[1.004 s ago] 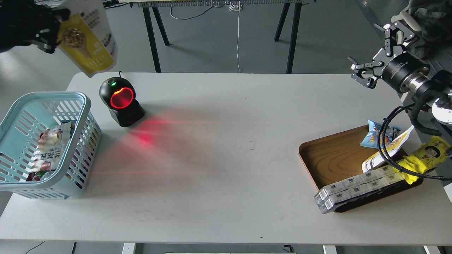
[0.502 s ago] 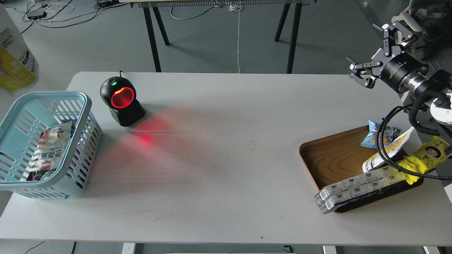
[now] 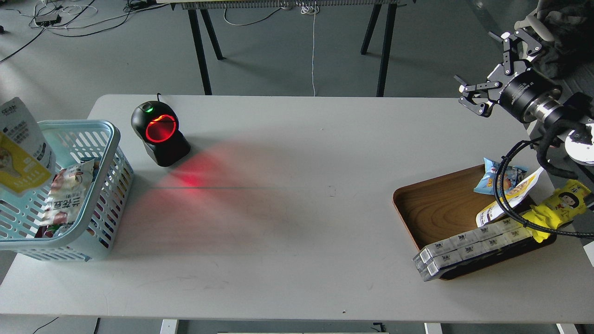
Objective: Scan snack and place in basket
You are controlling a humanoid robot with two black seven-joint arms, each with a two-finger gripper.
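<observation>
The snack (image 3: 21, 150), a pouch with a white top and yellow lower front, stands tilted at the left end of the light blue basket (image 3: 104, 199). Its lower part is over or inside the basket; I cannot tell whether it rests there. No gripper shows on it, and my left gripper is out of view. My right gripper (image 3: 493, 69) is open and empty, held high above the table's far right corner, far from the snack and the basket.
A black barcode scanner (image 3: 160, 133) glows red beside the basket and casts red light on the table. A brown wooden tray (image 3: 436, 204) at the right holds a blue packet (image 3: 492, 178), a yellow cartoon-face pack (image 3: 559, 206) and a long row of white boxes (image 3: 468, 250). Another packet (image 3: 67, 195) lies in the basket.
The snack moved left from above the scanner, then came down to the basket's left end. My left gripper, seen holding it a second ago, has left the view. The right arm barely moved.
</observation>
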